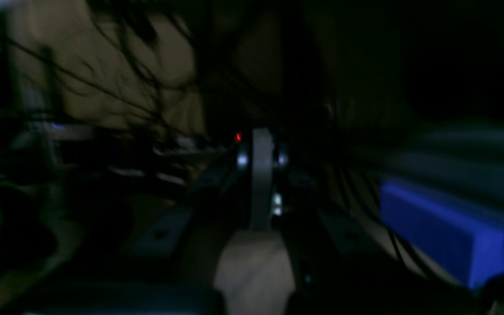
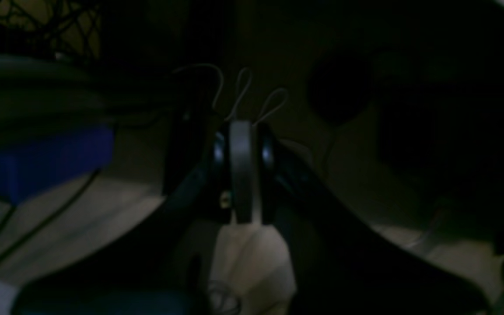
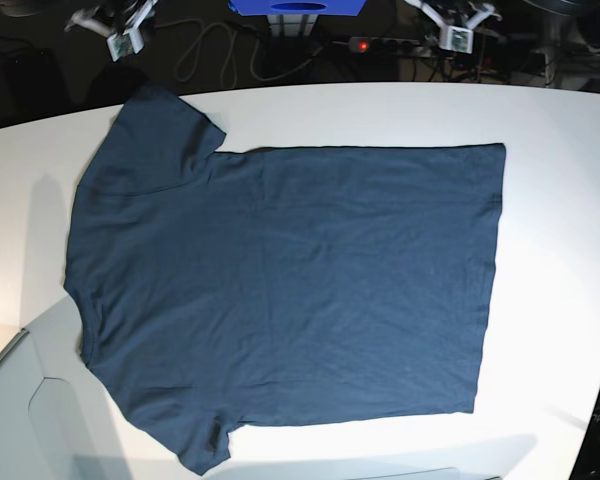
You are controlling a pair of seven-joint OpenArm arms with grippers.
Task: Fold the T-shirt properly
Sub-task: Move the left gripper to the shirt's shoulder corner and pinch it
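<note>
Setting: robotics lab
Work surface: white table [image 3: 400, 110]
Far edge: power strip [image 3: 385, 45] lit red, loose cables [image 3: 215, 50], blue box [image 3: 298, 6]

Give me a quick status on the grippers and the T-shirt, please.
Left gripper shut, empty. Right gripper shut, empty. T-shirt spread flat on the white table, unfolded. Nothing lying on it.
</note>
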